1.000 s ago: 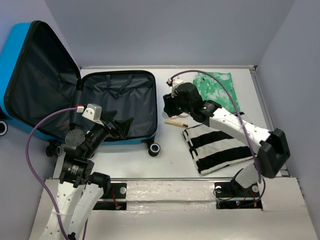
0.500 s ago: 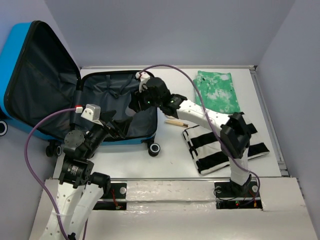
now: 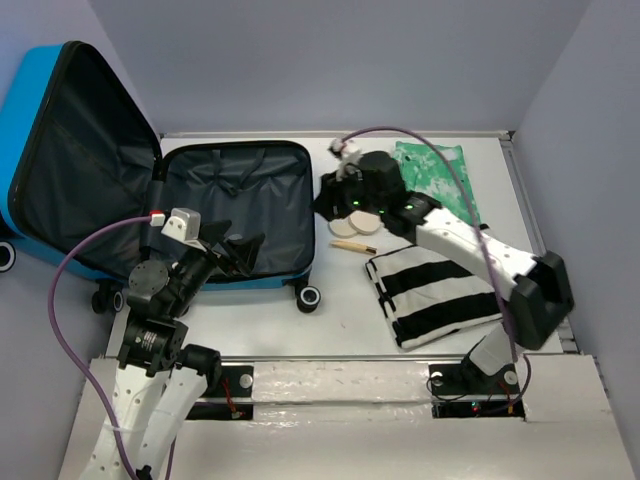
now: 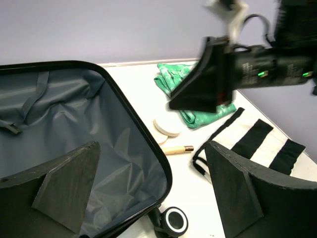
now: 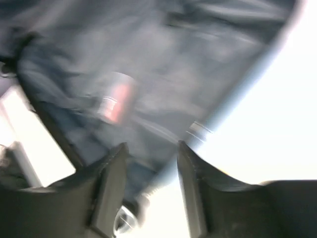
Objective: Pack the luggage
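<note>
The luggage (image 3: pixel 235 205) lies open at the left, a bright blue shell with black lining, its lid (image 3: pixel 75 160) leaning back. My left gripper (image 3: pixel 238 252) hovers open over its near edge; in the left wrist view its jaws (image 4: pixel 151 146) frame the rim and a wheel (image 4: pixel 175 221), with nothing between them. My right gripper (image 3: pixel 330 198) hangs open just right of the luggage rim, above two round cream discs (image 3: pixel 347 227). The right wrist view is blurred and shows dark lining (image 5: pixel 163 44) beyond the parted fingers (image 5: pixel 111 173), which hold nothing.
A small wooden tube (image 3: pixel 352 246) lies beside the discs (image 4: pixel 167 127). A black-and-white striped garment (image 3: pixel 440 290) lies at the near right and a green one (image 3: pixel 440 180) at the far right. Walls close in the table at the back and right.
The right arm reached left over the open luggage half a second ago and has swung back to just right of its rim. The discs now show. The left arm has not moved.
</note>
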`<state>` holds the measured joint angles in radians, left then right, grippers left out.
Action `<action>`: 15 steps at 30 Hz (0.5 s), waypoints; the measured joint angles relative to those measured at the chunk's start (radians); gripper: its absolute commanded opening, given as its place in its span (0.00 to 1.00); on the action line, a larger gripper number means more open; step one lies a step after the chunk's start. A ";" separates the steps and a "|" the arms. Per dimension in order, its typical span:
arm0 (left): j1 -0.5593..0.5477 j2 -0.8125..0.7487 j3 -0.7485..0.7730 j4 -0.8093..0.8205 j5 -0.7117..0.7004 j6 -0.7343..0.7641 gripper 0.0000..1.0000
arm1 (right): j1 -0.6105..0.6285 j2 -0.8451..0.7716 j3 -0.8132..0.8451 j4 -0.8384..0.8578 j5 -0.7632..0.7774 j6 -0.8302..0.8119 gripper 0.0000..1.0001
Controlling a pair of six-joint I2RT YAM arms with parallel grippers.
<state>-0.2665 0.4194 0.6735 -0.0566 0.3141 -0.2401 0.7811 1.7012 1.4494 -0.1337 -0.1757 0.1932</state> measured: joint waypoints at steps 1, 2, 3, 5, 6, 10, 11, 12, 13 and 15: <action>0.000 0.000 0.000 0.000 0.000 0.000 0.99 | -0.029 -0.058 -0.057 0.005 0.001 0.000 0.47; 0.000 -0.001 0.000 0.000 0.001 0.000 0.99 | -0.089 -0.145 -0.145 0.015 0.003 -0.008 0.47; 0.000 -0.003 0.000 0.000 0.001 0.000 0.99 | -0.126 -0.190 -0.195 0.022 0.020 -0.013 0.47; 0.000 -0.003 0.000 0.000 0.001 0.000 0.99 | -0.186 -0.231 -0.272 0.018 0.051 -0.025 0.57; 0.000 -0.004 0.000 0.000 0.001 0.000 0.99 | -0.206 -0.228 -0.298 0.010 0.063 -0.032 0.64; 0.000 -0.004 0.000 0.000 0.004 0.000 0.99 | -0.232 -0.089 -0.319 -0.028 0.158 -0.040 0.67; 0.000 -0.004 0.000 0.000 0.004 0.000 0.99 | -0.235 -0.062 -0.317 -0.033 0.169 -0.040 0.65; 0.000 -0.004 0.000 0.000 0.004 0.000 0.99 | -0.242 -0.013 -0.309 -0.048 0.185 -0.043 0.61; 0.000 -0.004 0.000 0.000 0.004 0.000 0.99 | -0.247 0.024 -0.297 -0.060 0.195 -0.045 0.60; 0.000 -0.004 0.000 0.000 0.004 0.000 0.99 | -0.253 0.093 -0.262 -0.078 0.209 -0.051 0.56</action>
<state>-0.2665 0.4152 0.6735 -0.0566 0.3183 -0.2405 0.5282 1.7943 1.1870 -0.2119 0.0330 0.1421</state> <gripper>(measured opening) 0.990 0.612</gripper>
